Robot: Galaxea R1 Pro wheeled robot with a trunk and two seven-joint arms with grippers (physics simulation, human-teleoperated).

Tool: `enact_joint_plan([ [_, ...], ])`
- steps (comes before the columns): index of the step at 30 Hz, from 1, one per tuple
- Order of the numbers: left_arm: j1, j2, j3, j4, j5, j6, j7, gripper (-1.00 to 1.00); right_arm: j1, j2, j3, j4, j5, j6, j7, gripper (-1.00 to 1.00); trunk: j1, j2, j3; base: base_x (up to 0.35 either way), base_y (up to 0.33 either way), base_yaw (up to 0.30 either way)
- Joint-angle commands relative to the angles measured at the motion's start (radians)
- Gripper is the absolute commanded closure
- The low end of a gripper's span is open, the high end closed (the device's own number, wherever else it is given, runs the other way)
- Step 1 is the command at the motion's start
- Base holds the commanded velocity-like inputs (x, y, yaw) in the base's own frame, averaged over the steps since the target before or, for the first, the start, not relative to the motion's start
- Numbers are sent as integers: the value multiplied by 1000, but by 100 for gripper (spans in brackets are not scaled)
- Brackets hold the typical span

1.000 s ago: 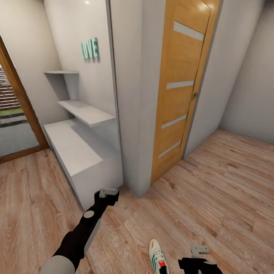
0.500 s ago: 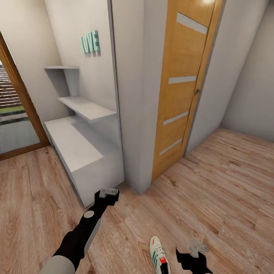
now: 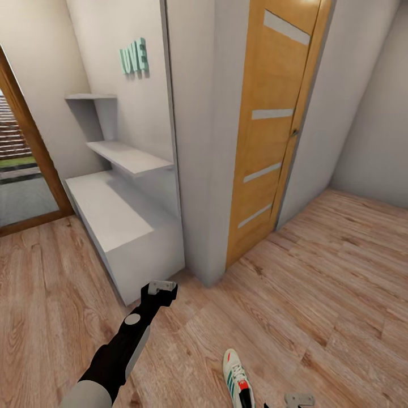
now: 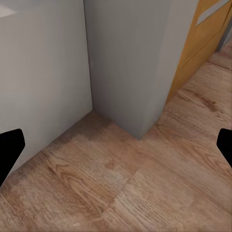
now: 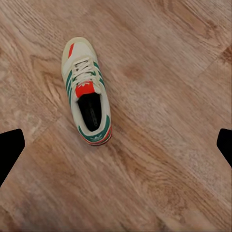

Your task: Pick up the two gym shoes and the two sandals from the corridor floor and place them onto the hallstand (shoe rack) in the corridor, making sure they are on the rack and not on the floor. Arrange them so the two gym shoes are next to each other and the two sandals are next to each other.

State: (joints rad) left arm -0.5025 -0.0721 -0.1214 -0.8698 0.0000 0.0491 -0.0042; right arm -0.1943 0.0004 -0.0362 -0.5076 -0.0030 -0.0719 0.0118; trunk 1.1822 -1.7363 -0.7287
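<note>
Wood-plank floor (image 3: 317,294) runs past a pale grey shoe rack (image 3: 122,221) and an orange door (image 3: 272,130). One cream sneaker (image 5: 87,92) lies alone on the floor beneath the right pincer (image 5: 116,145), whose fingers are spread wide. Beside the rack's corner, the left pincer (image 4: 116,145) is spread wide too, holding nothing.

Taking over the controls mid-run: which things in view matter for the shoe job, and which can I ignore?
Job:
- cream-white lace-up gym shoe with green stripes, lying on the floor
- light brown wood-plank corridor floor
- pale grey-white hallstand with stepped shelves, no shoes on it
- right gripper, open above the shoe

Ignore:
- orange-brown wooden door
- teal "LOVE" wall letters
</note>
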Motion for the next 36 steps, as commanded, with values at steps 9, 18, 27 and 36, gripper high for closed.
enact_joint_plan([
  [9, 0, 0, 0, -3, 0, 6, 0, -100, -1, 1, 0, -19, 1, -5, -3, -100, 35, -64, -29, 0, 0, 0],
  [18, 0, 0, -1, -3, 0, 6, 0, -100, -65, 0, -3, -25, 0, 7, -7, -100, 69, -127, -57, 0, 0, 0],
  [27, -1, 0, 0, -2, 0, 6, 0, -100, -406, 0, -4, -7, 1, 74, -9, -100, 104, -190, -86, 0, 0, 0],
  [36, 0, 0, -1, -2, 0, 6, 0, -100, -441, 1, 0, -1, 3, 120, -8, -100, 138, -253, -114, 0, 0, 0],
])
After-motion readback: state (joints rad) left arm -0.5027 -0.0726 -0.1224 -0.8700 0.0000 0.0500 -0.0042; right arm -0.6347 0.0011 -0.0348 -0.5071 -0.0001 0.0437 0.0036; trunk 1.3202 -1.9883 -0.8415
